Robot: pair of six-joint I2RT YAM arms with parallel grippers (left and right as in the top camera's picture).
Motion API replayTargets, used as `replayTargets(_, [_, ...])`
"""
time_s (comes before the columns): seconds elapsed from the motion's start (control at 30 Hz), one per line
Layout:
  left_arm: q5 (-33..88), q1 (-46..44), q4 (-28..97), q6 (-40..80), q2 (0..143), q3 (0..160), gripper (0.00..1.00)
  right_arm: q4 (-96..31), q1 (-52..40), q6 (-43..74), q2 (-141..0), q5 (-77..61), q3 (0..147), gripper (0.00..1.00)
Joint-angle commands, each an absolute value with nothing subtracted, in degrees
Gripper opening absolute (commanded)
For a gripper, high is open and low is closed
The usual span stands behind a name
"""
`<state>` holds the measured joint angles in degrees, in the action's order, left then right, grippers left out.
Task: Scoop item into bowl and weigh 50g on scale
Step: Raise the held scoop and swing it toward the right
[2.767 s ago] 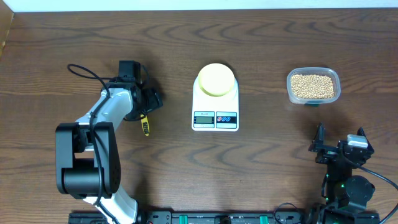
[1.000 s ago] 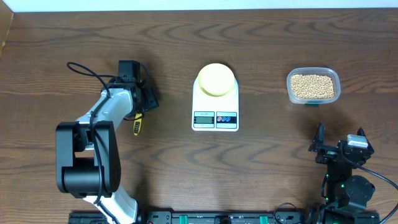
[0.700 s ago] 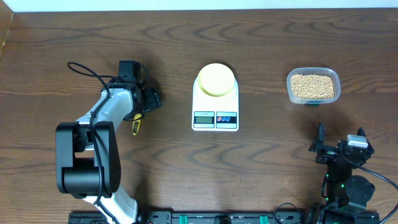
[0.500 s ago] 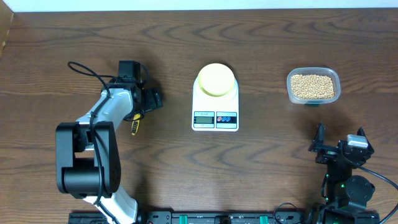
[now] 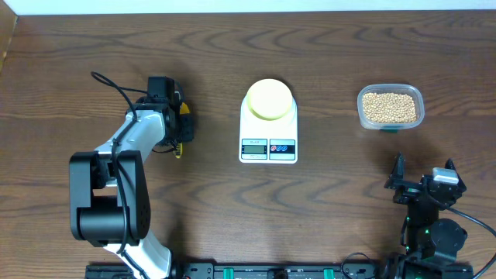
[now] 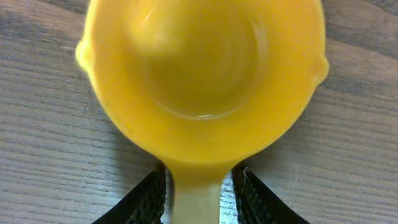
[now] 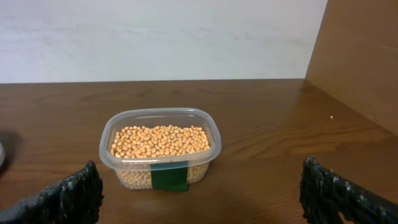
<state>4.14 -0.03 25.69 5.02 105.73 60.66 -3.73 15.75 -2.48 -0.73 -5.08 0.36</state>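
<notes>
A yellow long-handled scoop [image 6: 202, 68] lies on the table at the left, its empty cup filling the left wrist view. My left gripper [image 6: 199, 177] [image 5: 180, 130] straddles its handle, with a thin strip of table showing between each finger [image 6: 149, 199] and the handle. The pale-yellow bowl [image 5: 269, 99] sits empty on the white scale [image 5: 268, 147] at the table's centre. The tan beans [image 5: 390, 107] [image 7: 160, 140] fill a clear tub [image 7: 205, 163] at the right. My right gripper [image 5: 425, 169] [image 7: 202, 180] stands wide open and empty, well in front of the tub.
A cardboard wall [image 7: 360, 56] stands to the right of the tub. The left arm's cable [image 5: 116, 89] loops over the table behind the arm. The scoop's handle tip [image 5: 178, 152] sticks out in front of the left gripper.
The left gripper widened, then narrowed around the scoop's handle. The handle has swung from pointing front-left to lying almost straight under the gripper. The right arm is still.
</notes>
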Motion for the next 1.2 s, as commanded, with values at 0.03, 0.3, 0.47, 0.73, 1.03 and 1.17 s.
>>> replayTargets(0.03, [8.4, 0.0, 26.5, 3.2, 107.5, 59.2, 0.39, -4.0, 15.6, -1.7, -0.6, -4.8, 0.3, 0.99])
replayTargets(0.3, [10.1, 0.0, 24.9, 4.0, 107.5, 59.2, 0.20, -4.0, 15.6, -1.7, -0.6, -4.8, 0.3, 0.99])
replayTargets(0.47, [10.1, 0.0, 23.4, 6.7, 107.5, 59.2, 0.20, -4.0, 15.6, -1.7, -0.6, -4.8, 0.3, 0.99])
replayTargets(0.73, [10.0, 0.0, 23.0, 6.7, 107.5, 59.2, 0.36, -4.0, 15.6, -1.7, -0.6, -4.8, 0.3, 0.99])
replayTargets(1.03, [10.0, 0.0, 23.0, 6.7, 107.5, 59.2, 0.27, -4.0, 15.6, -1.7, -0.6, -4.8, 0.3, 0.99])
replayTargets(1.17, [10.1, 0.0, 23.0, 10.1, 107.3, 59.2, 0.13, -4.0, 15.6, -1.7, -0.6, -4.8, 0.3, 0.99])
